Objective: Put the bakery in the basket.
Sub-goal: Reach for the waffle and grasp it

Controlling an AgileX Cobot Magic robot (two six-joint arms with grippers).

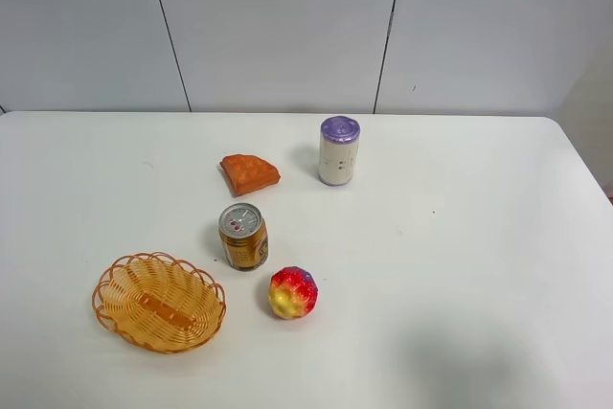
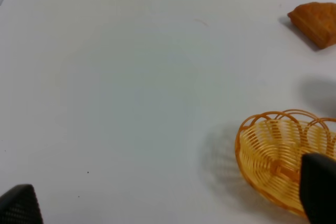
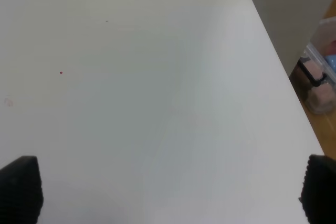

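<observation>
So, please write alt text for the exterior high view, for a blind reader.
A flat orange-brown waffle-like toy pastry lies on a white table, apart from an empty oval orange wicker basket at front left. A gold drink can stands between them, a white can with a purple lid right of the pastry, a red-yellow bumpy ball right of the basket.

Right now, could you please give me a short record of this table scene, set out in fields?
target: flat orange-brown waffle-patterned pastry, lying on the white table
destination: oval orange woven wicker basket, empty, apart from the pastry
clutter: gold drink can, upright; white cylindrical can with purple lid, upright; red-yellow bumpy ball
left end effector: open, holding nothing
right end effector: open, holding nothing
</observation>
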